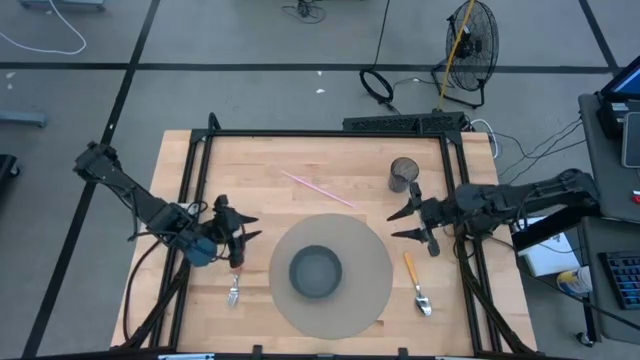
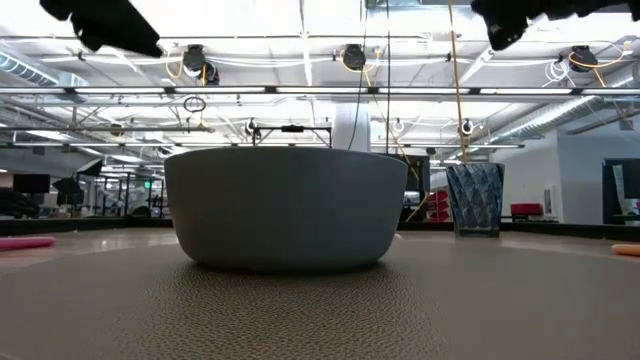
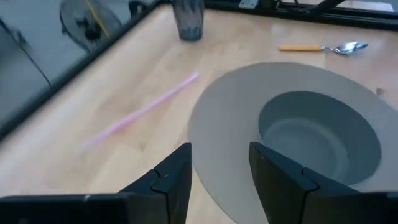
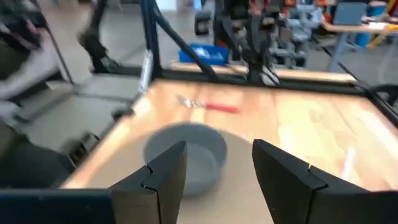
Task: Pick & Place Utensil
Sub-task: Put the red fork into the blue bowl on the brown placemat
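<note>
A grey bowl [image 1: 316, 272] stands on a round grey mat [image 1: 370, 250] in the middle of the wooden table. An orange-handled spoon [image 1: 415, 282] lies flat on the wood right of the mat, also visible in the left wrist view [image 3: 323, 47]. A red-handled utensil [image 4: 208, 106] lies left of the mat; from above only its metal end [image 1: 233, 292] shows below the left arm. My left gripper [image 1: 252, 228] hovers open left of the mat, above that utensil. My right gripper [image 1: 395, 226] hovers open right of the mat, beyond the spoon.
A pink straw [image 1: 318, 188] lies on the wood behind the mat. A dark ribbed cup [image 1: 403, 174] stands toward the far right corner, close to the right gripper. A black frame [image 1: 330, 133] borders the table. Bare wood shows along the far side.
</note>
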Robot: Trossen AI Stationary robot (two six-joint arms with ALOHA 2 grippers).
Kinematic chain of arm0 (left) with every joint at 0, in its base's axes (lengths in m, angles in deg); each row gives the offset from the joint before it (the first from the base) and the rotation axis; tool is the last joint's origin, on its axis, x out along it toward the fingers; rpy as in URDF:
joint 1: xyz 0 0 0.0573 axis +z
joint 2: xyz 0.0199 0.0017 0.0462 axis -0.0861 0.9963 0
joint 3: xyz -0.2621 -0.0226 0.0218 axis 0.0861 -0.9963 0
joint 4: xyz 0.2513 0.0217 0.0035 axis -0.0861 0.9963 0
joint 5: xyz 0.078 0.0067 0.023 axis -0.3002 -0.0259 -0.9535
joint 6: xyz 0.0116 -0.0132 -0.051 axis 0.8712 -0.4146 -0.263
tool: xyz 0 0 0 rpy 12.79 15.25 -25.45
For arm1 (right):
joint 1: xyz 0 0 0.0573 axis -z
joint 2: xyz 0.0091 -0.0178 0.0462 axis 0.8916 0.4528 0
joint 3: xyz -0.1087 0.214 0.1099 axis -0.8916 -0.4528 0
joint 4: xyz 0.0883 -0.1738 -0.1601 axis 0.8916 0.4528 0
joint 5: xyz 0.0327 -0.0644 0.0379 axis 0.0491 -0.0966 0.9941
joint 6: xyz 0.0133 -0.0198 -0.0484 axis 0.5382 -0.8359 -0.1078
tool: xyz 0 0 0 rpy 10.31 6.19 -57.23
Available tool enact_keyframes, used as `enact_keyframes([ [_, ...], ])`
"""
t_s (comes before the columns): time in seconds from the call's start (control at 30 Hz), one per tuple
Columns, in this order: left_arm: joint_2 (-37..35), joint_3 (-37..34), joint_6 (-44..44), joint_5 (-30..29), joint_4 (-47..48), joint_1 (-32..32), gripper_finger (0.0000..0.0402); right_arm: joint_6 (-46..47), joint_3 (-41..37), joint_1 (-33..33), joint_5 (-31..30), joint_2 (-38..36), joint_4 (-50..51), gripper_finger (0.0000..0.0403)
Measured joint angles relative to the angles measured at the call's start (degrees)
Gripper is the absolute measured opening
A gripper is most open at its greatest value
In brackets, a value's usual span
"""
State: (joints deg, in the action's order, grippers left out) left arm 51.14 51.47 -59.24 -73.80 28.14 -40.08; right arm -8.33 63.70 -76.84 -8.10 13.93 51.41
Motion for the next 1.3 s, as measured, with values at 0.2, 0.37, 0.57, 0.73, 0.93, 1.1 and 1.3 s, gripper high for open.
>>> enact_keyframes([
  [0.2, 0.37, -1.85, -8.90, 4.60, 1.57, 1.65, 0.0161, 1.92, 0.00, -8.88, -15.53, 3.43, 3.27, 0.0180],
  [0.37, 0.35, -2.27, -24.98, 7.74, 10.39, 3.10, 0.0161, 11.15, 0.00, -14.52, -26.64, 5.69, 8.99, 0.0180],
  [0.57, 2.20, -2.30, -42.17, 14.98, 20.60, 4.88, 0.0161, 19.39, 0.00, -20.09, -34.23, 7.21, 14.82, 0.0180],
  [0.73, 5.11, -2.32, -36.57, 17.33, 18.12, 6.56, 0.0161, 19.16, 0.00, -22.32, -36.65, 7.69, 14.53, 0.0180],
  [0.93, 5.62, -2.30, -28.50, 18.10, 13.43, 7.88, 0.0161, 20.44, 0.00, -22.42, -36.59, 7.67, 14.23, 0.0180],
  [1.1, 5.62, -2.30, -24.31, 20.14, 13.58, 8.48, 0.0161, 22.94, 0.00, -22.36, -34.63, 7.67, 14.31, 0.0180],
  [1.3, 5.64, -2.30, -25.35, 18.81, 13.71, 8.29, 0.0161, 37.58, 0.00, -22.36, -28.54, 10.09, 17.29, 0.0180],
])
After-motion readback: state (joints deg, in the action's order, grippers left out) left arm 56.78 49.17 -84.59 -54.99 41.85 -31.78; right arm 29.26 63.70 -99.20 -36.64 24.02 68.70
